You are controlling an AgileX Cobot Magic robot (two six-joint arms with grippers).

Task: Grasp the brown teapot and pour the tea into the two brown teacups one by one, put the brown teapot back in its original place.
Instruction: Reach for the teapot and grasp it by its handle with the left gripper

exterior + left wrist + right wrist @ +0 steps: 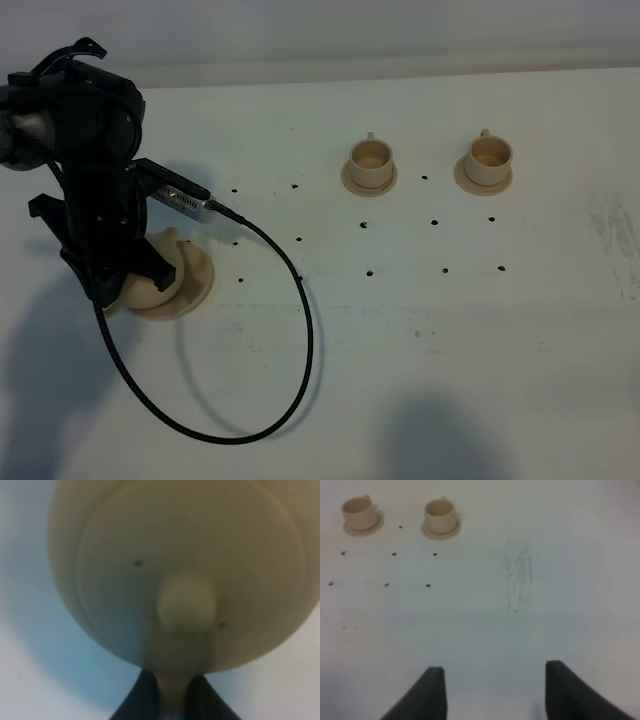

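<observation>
Left hand is pinched narrow on the loop handle of the brown teapot, with a tan strip showing between its dark fingers. Gripping there should leave the spout free, so a roll of the wrist can pour (a judgement only). Around it the white surface lies broad, giving room for the carry to the right. The left arm stands over the pot at the left of the scene and hides most of it from above. The pot sits on its wide saucer, which marks where it must come back. At the near right the right hand is held well up with its jaws wide and nothing between them, apparently kept out of the pouring path. The two brown teacups stand upright on the far side, right of the pot and well apart from it. Each rests on a small saucer, side by side so one sweep could serve both. Small dark marks dot the surface between pot and cups.
</observation>
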